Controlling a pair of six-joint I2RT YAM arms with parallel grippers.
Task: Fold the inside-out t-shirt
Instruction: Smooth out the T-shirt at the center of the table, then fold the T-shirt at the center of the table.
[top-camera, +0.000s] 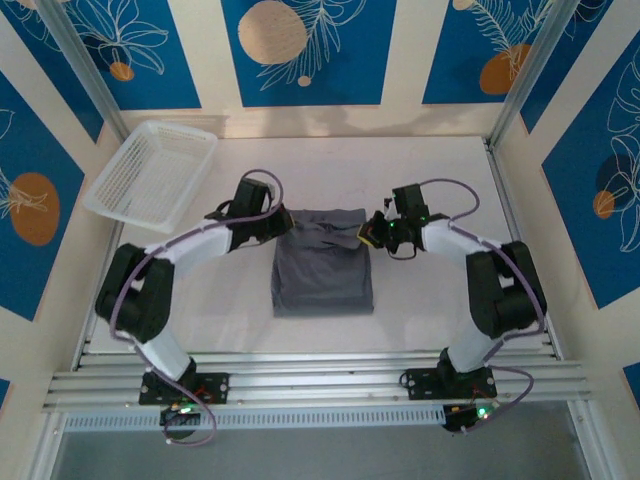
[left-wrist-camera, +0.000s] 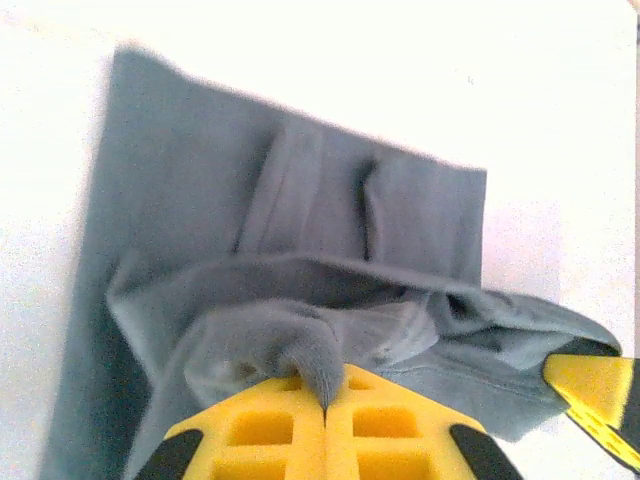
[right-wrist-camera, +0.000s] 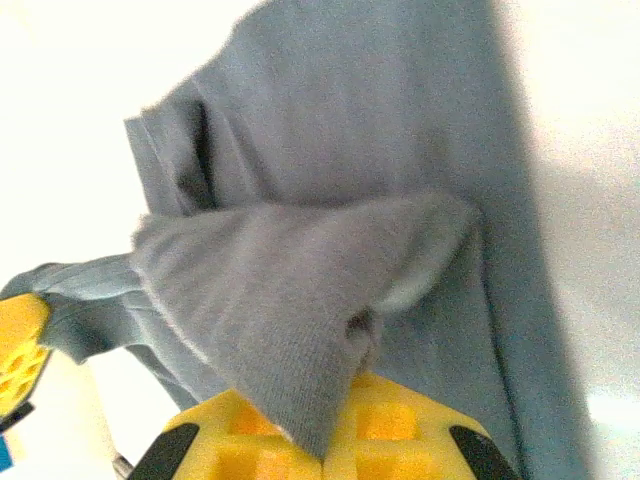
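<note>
From above, I see the left arm (top-camera: 190, 243) bent back at the elbow near the left side of the bench (top-camera: 330, 165). Its forearm reaches inward to the far-left corner of the inside-out t-shirt (top-camera: 322, 270). The right arm (top-camera: 455, 240) mirrors it, with its elbow out by the right side and its forearm pointing inward to the shirt's far-right corner. The shirt lies in the middle of the bench between the two wrists. It is a slate-grey, roughly rectangular bundle already folded narrow, with its far edge rumpled and drawn up.

On the left wrist camera, the left end effector (left-wrist-camera: 325, 408) has its yellow fingers pressed together, with a peak of grey fabric pinched in the seam between them. The cloth rises from the flat part towards the grip. The right end effector (right-wrist-camera: 328, 445) is likewise closed, with a broad flap of the shirt caught between its fingers and draped over them. Each wrist view catches a yellow finger of the other end effector at its edge, just across the raised fold.

A white mesh basket (top-camera: 150, 172) sits at an angle in the far-left corner of the bench, beyond the left arm and well apart from the shirt.
</note>
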